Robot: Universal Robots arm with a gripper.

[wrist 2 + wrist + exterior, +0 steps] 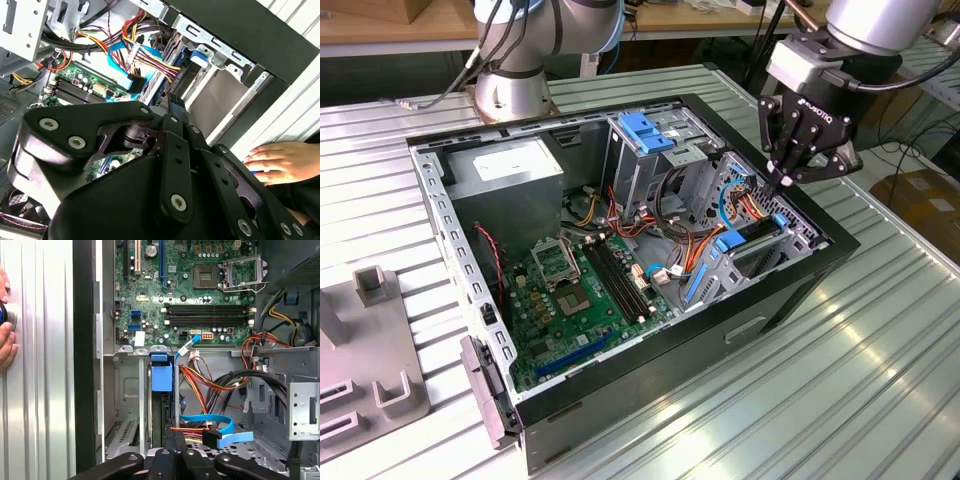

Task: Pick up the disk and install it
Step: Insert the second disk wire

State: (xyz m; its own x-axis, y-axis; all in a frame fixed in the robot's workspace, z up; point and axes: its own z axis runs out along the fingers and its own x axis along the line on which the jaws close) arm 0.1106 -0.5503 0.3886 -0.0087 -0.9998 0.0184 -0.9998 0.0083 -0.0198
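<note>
Step in hand: install, late stage. The disk (756,232) looks already dropped into its bay, at the corner of the computer case (650,370) on the exterior view's right. It stands on edge there, with only its dark top edge and the blue rail ends showing. I can't tell whether it is fully seated.

The gripper (786,182) hangs just above that corner of the case, tips pointing down at the disk. The jaws are pinched together with nothing between them, which is clear in the second wrist view (172,102). I can't tell whether the tips touch the disk or stop just short.

My read is that you're pressing rather than carrying. Any seating push calls for straight-down force along the rails, centred on the disk's edge. You need to keep off the cable bundle (745,205) just inside the case from the bay.

Materials:
- The case has a black painted shell and bare perforated sheet steel inside.
- The disk is a thin rigid slab with smooth blue plastic rails.
- The cables are soft, red, yellow and orange, plus flat blue ribbons, and could snag.
- The motherboard (570,300) is green, flat and studded, on the case floor.

A person's hand (280,160) rests on the ribbed metal table (880,380) just outside the case wall.
</note>
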